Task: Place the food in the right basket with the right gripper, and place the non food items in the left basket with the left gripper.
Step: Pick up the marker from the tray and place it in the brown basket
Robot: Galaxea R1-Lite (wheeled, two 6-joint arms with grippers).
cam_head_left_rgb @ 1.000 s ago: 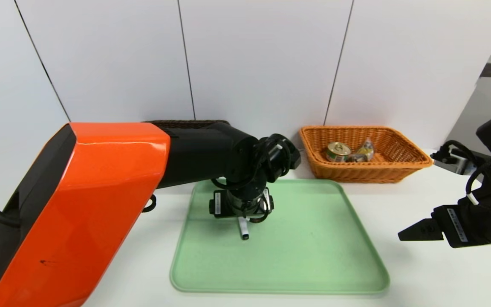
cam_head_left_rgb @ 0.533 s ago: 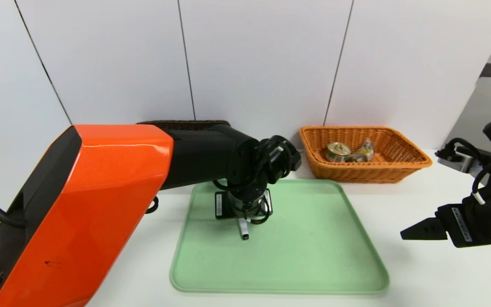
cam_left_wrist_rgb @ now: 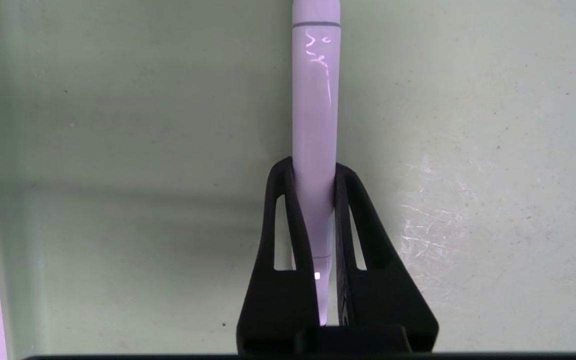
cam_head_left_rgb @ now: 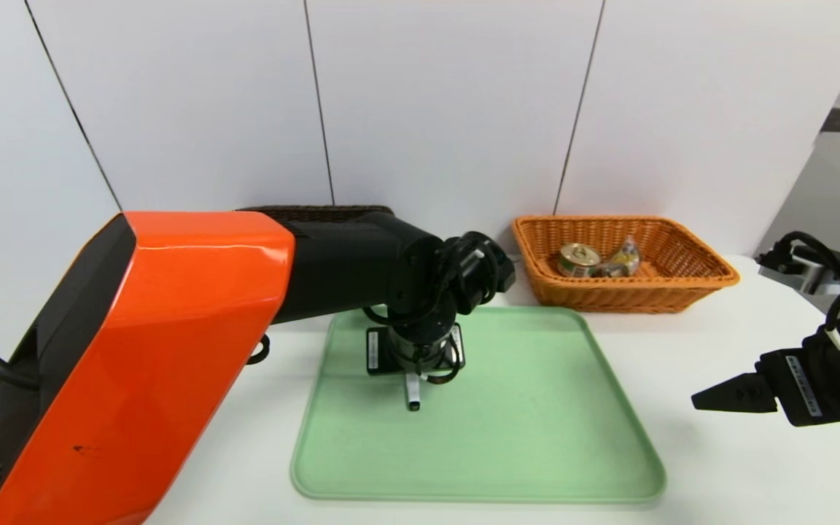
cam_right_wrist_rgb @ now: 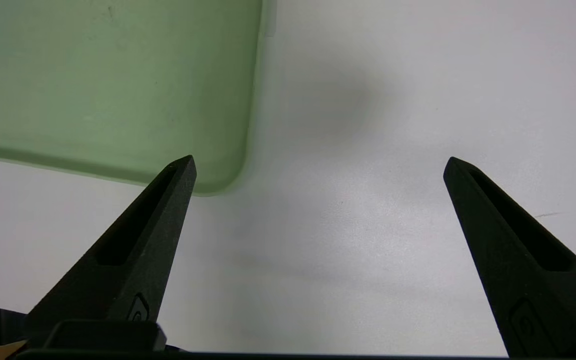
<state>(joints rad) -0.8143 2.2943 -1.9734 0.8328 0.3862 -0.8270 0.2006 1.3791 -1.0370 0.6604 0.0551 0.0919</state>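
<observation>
A white marker with a black tip (cam_head_left_rgb: 413,394) lies on the green tray (cam_head_left_rgb: 537,437), and my left gripper (cam_left_wrist_rgb: 314,169) is shut on its barrel (cam_left_wrist_rgb: 316,100), pointing down at a slight tilt. In the head view the wrist covers the left gripper's fingers. The tin (cam_head_left_rgb: 578,259) and the clear-wrapped snack packet (cam_head_left_rgb: 620,261) lie inside the orange right basket (cam_head_left_rgb: 682,288). Only a strip of the dark left basket (cam_head_left_rgb: 318,211) shows behind my left arm. My right gripper (cam_right_wrist_rgb: 318,165) hangs open over bare table right of the tray, with nothing between its fingers.
The tray's near right corner (cam_right_wrist_rgb: 218,175) lies just beyond the right gripper's fingertips. White table (cam_head_left_rgb: 719,474) surrounds the tray, and white wall panels stand close behind both baskets. My large orange left arm (cam_head_left_rgb: 157,350) blocks the table's left side.
The left gripper has closed from open onto the marker, nudging it slightly left. The right arm has risen a little.
</observation>
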